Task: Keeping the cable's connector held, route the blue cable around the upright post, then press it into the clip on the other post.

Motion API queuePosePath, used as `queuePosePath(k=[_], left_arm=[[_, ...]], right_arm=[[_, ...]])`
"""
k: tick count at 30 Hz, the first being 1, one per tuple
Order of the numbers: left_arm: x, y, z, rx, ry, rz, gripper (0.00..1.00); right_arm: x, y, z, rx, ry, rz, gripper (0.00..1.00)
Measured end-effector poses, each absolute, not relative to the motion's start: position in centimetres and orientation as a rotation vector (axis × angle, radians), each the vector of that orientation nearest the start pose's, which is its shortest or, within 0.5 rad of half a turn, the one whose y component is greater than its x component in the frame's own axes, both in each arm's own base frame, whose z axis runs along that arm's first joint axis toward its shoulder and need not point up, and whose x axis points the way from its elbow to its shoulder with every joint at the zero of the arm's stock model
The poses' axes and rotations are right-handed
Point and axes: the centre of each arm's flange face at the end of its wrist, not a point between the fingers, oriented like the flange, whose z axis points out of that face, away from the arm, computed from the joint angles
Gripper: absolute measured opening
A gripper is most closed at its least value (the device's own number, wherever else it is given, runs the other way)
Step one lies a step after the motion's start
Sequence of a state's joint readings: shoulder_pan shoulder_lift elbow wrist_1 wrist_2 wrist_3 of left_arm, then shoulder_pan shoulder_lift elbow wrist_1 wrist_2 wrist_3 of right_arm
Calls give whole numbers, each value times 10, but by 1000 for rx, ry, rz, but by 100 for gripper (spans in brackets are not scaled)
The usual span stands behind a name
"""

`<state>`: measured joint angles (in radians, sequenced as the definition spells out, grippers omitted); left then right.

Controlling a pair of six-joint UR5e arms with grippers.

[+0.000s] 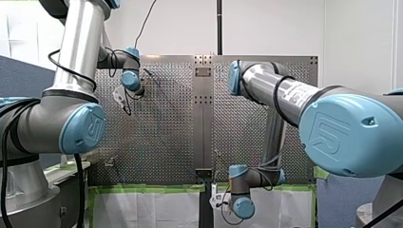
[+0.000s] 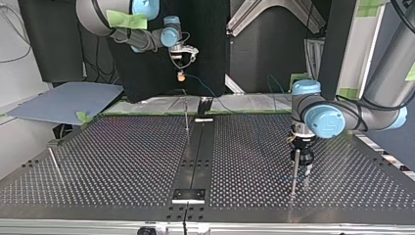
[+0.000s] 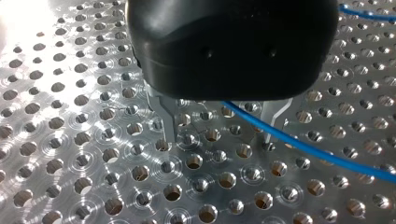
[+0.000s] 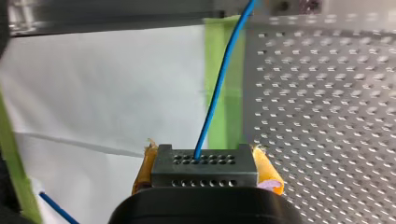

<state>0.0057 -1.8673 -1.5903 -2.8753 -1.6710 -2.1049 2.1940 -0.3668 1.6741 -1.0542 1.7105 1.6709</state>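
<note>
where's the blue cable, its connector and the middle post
blue cable (image 4: 215, 93): right wrist view, mid-run
connector (image 4: 204, 172): right wrist view, holed face
middle post (image 2: 186, 120): top view, mid-shaft

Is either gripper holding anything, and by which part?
My right gripper clamps the connector by its sides; my left gripper is open, the blue cable running between its fingers.

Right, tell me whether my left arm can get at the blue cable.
Likely yes: the left pincer hangs open over the table, and the blue cable crosses the gap between its fingers, close to one, nothing blocking.
</note>
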Motion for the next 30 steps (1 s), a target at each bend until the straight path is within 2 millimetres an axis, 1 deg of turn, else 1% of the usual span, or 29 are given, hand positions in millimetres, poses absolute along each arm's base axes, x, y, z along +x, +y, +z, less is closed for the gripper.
queuePosePath(k=[15, 23, 30], left_arm=[[592, -120, 342, -530, 1544, -347, 87], [591, -120, 342, -543, 1541, -357, 87], [591, -119, 342, -553, 1543, -353, 87]], right_arm=[[417, -395, -129, 1626, -1110, 1500, 0], [411, -387, -93, 1567, -1074, 1552, 0], [402, -380, -74, 1556, -1095, 1528, 0]])
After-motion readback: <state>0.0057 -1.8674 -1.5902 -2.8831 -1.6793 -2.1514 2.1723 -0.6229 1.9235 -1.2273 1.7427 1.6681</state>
